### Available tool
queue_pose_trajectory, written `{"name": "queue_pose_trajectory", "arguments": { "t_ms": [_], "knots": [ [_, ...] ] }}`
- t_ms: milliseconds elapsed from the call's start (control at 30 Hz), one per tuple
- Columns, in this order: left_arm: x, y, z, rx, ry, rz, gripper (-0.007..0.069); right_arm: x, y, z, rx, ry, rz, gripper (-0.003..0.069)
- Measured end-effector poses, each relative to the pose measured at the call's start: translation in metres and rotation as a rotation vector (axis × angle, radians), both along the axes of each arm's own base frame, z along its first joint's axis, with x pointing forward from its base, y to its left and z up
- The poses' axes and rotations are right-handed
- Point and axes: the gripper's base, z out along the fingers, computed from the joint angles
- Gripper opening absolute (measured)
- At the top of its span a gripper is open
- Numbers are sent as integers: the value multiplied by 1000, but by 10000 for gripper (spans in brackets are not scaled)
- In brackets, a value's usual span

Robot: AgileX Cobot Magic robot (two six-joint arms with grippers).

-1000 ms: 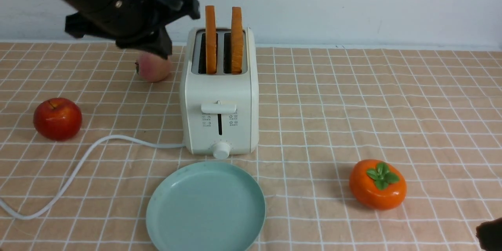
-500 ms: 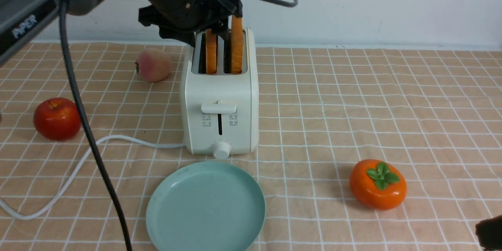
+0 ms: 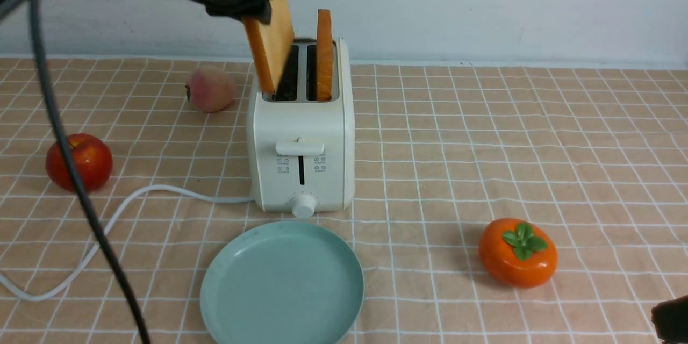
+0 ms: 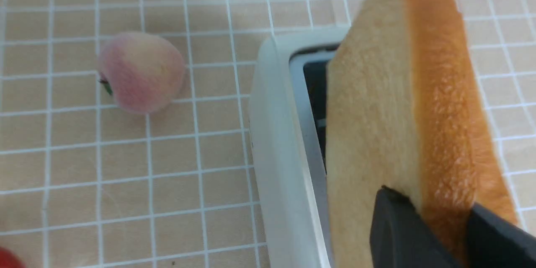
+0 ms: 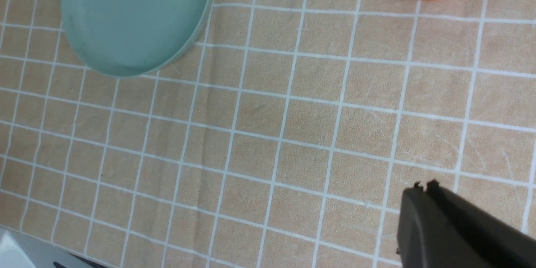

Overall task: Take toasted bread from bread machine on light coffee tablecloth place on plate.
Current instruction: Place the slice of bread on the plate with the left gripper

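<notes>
My left gripper [image 3: 263, 8] is shut on a slice of toasted bread [image 3: 271, 45] and holds it tilted, its lower corner just at the left slot of the cream-white bread machine [image 3: 300, 161]. The left wrist view shows the slice [image 4: 377, 134] pinched between the black fingers [image 4: 402, 230] above the slot. The second slice [image 3: 324, 54] stands upright in the right slot. The mint-green plate [image 3: 226, 279] lies empty in front of the machine on the peach-tan checked tablecloth [image 3: 484, 134]. My right gripper [image 5: 423, 185] is shut and empty, low at the front right; the plate [image 5: 79, 46] shows in its view.
A red apple [image 3: 79, 162] sits at the left, a peach [image 3: 209, 88] behind left of the machine, an orange persimmon [image 3: 517, 251] at the front right. The white cord [image 3: 107, 226] trails left from the machine. A pale wall stands behind the table.
My left gripper moved over the machine, closed on the left slice, and has lifted and tilted it almost out of the slot. The right arm has not moved.
</notes>
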Motion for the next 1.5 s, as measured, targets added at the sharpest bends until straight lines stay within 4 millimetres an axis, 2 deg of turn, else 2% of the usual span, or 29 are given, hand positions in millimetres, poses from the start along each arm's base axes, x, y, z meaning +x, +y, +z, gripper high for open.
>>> {"name": "queue_pose_trajectory", "arguments": {
  "t_ms": [33, 133, 167, 200, 267, 333, 400, 467, 500, 533, 633, 667, 767, 867, 1067, 1200, 1300, 1433, 1500],
  "knots": [
    [-22, 9, 27, -9, -34, 5, 91, 0, 0, 0, 0, -1, -1, -9],
    [-64, 26, 64, -13, -45, 16, 91, 1, 0, 0, 1, -7, -4, -9],
    [-65, 26, 64, -10, -37, 17, 91, 1, 0, 0, 1, -9, -5, -9],
    [-81, 32, 73, -9, -18, 20, 91, 1, 0, 1, 1, -14, -7, -9],
    [-101, 37, 73, -12, 47, 14, 91, 2, 0, 1, 2, -21, -10, -9],
    [-105, 37, 69, -15, 73, 8, 91, 2, 0, 1, 2, -22, -11, -9],
    [-111, 33, 43, -47, 170, -23, 91, 2, 0, 1, 3, -25, -12, -9],
    [-114, 27, 8, -93, 258, -52, 91, 2, 0, 0, 2, -20, -13, -8],
    [-114, 26, 5, -99, 266, -53, 91, 2, 0, 0, 2, -20, -13, -8],
    [-115, 22, -21, -139, 314, -70, 91, 2, 0, -1, 2, -17, -12, -7],
    [-118, 12, -74, -243, 384, -95, 91, 2, 0, -1, 11, -16, -12, -4],
    [-118, 9, -99, -292, 399, -96, 91, 2, 1, -1, 15, -16, -12, -3],
    [-120, 3, -136, -387, 416, -102, 91, 3, 1, 0, 21, -25, -17, -1],
    [-119, 0, -161, -420, 425, -103, 91, 4, 1, 0, 23, -34, -22, 0],
    [-107, -5, -194, -429, 468, -84, 91, 5, 1, 1, 29, -51, -30, 1],
    [-104, -6, -206, -413, 504, -70, 100, 5, 1, 1, 29, -51, -30, 5],
    [-105, -4, -211, -370, 521, -88, 160, 5, 1, 1, 29, -51, -30, 6],
    [-111, 0, -214, -264, 557, -151, 309, 5, 1, 1, 29, -51, -30, 12],
    [-114, 3, -212, -234, 567, -145, 338, 6, 1, 2, 28, -59, -33, 13]
  ]
}}
